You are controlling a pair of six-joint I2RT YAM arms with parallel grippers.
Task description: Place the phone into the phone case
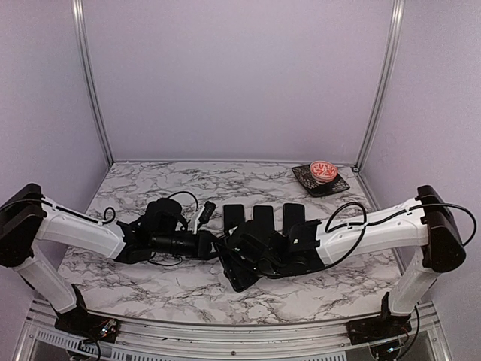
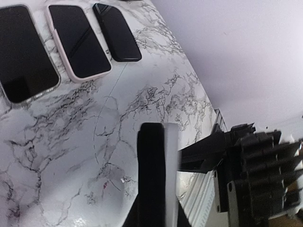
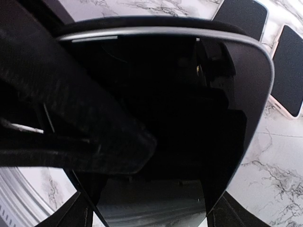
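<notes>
A large black phone (image 3: 189, 118) with a glossy screen and a silver rim lies across the jaws of my right gripper (image 3: 151, 189), which is shut on its two long sides. From above, the right gripper (image 1: 261, 259) holds the phone (image 1: 242, 280) tilted just over the middle of the marble table (image 1: 150, 286). A dark edge (image 3: 142, 21) runs round the phone's far end; I cannot tell whether it is the phone case. My left gripper (image 1: 218, 248) sits at the phone's left end. In its wrist view the left gripper (image 2: 163, 127) is shut, its black fingers pinching the phone, seen edge-on as a black and white slab.
Three other phones lie in a row behind the grippers: one in a clear case (image 2: 21, 52), one in a pink case (image 2: 78, 42) and a black one (image 2: 117, 32). A red bowl (image 1: 324, 171) on a dark mat stands at the back right. Metal posts stand at the back corners.
</notes>
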